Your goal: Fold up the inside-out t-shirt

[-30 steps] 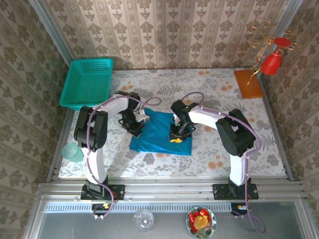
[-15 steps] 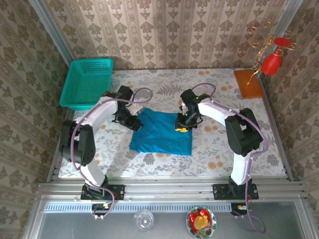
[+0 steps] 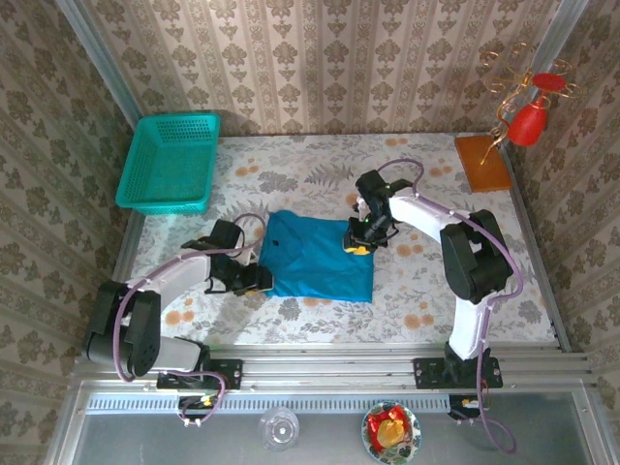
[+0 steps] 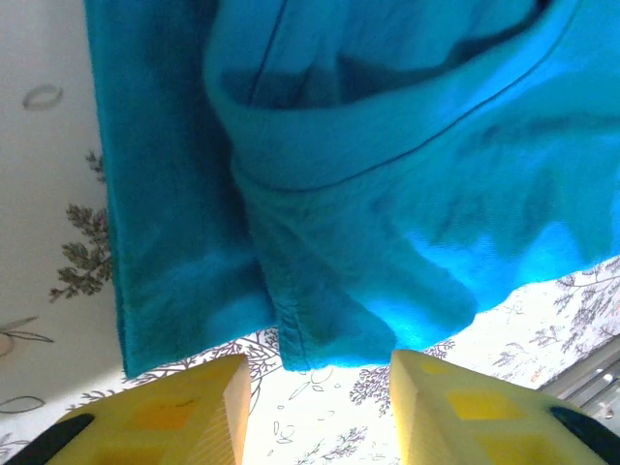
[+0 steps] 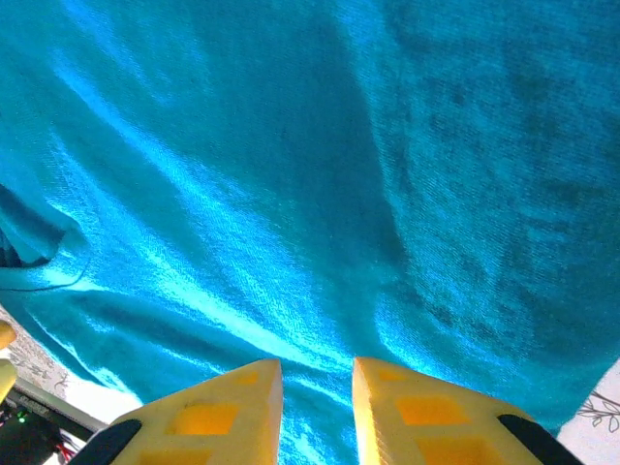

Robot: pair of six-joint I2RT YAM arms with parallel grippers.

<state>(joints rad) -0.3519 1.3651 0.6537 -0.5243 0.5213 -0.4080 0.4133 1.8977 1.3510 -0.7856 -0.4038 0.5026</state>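
Note:
The teal-blue t-shirt (image 3: 320, 260) lies folded into a rough rectangle in the middle of the table. My left gripper (image 3: 259, 282) sits low at its near-left edge. In the left wrist view the left gripper (image 4: 320, 366) is open over bare tablecloth, and a rumpled hem of the t-shirt (image 4: 368, 194) lies just ahead of the fingertips. My right gripper (image 3: 357, 246) hovers over the shirt's right side toward the back. In the right wrist view the right gripper (image 5: 312, 366) has its jaws a little apart above smooth t-shirt cloth (image 5: 291, 174), gripping nothing.
A teal mesh basket (image 3: 170, 160) stands at the back left. A wooden base with a red ornament stand (image 3: 481, 162) is at the back right. A glass (image 3: 279, 427) and a bowl (image 3: 390, 431) sit below the front rail.
My left gripper opened, let go of the shirt's left side and swung toward the near-left edge. My right gripper slid toward the back along the shirt's right side.

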